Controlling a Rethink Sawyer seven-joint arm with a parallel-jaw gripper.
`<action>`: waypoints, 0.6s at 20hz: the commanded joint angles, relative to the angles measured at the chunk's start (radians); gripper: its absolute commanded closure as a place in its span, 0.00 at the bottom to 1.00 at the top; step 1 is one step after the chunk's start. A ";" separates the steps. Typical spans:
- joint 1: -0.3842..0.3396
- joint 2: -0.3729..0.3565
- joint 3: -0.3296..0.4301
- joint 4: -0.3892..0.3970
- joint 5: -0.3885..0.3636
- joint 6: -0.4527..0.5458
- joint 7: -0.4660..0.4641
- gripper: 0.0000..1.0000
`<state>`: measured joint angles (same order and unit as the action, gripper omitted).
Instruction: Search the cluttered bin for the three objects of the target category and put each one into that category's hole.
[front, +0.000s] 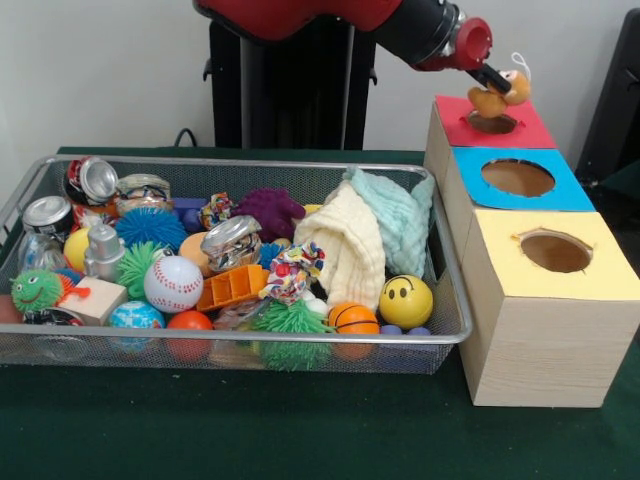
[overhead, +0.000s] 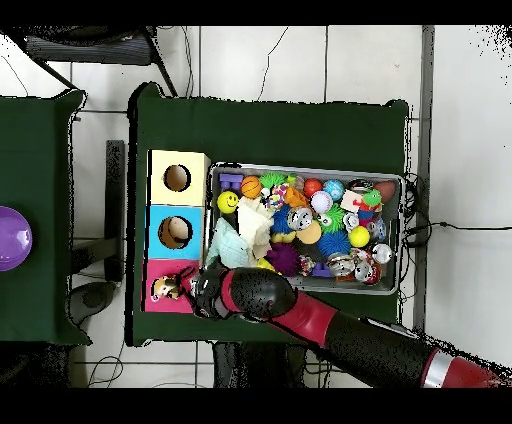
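Note:
My gripper (front: 489, 77) is shut on the tan-brown plush (front: 506, 96), whose white string loop sticks up. It holds the plush right over the round hole (front: 492, 124) in the red-topped box (front: 528, 133), and the plush's underside is at the rim. The overhead view shows the gripper (overhead: 186, 285) and the plush (overhead: 166, 291) over the red top (overhead: 160, 270). The wire-mesh bin (front: 250, 338) lies left of the boxes, full of clutter; it also shows in the overhead view (overhead: 402, 230). The striped orange plush is out of view.
A blue-bordered hole (front: 517, 177) and a yellow-bordered hole (front: 556, 251) follow the red one towards the camera. The bin holds a cream cloth (front: 350, 250), a mint cloth (front: 400, 215), a baseball (front: 173, 284), a smiley ball (front: 406, 301), cans and spiky balls.

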<state>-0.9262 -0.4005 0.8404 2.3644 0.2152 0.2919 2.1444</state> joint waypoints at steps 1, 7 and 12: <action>-0.015 0.083 -0.073 -0.175 -0.037 0.030 -0.018 1.00; -0.015 0.072 -0.064 -0.169 -0.051 0.026 0.008 1.00; -0.019 0.074 -0.052 -0.159 -0.056 0.016 0.025 1.00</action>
<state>-0.9358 -0.3519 0.8375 2.3624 0.1665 0.2919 2.1444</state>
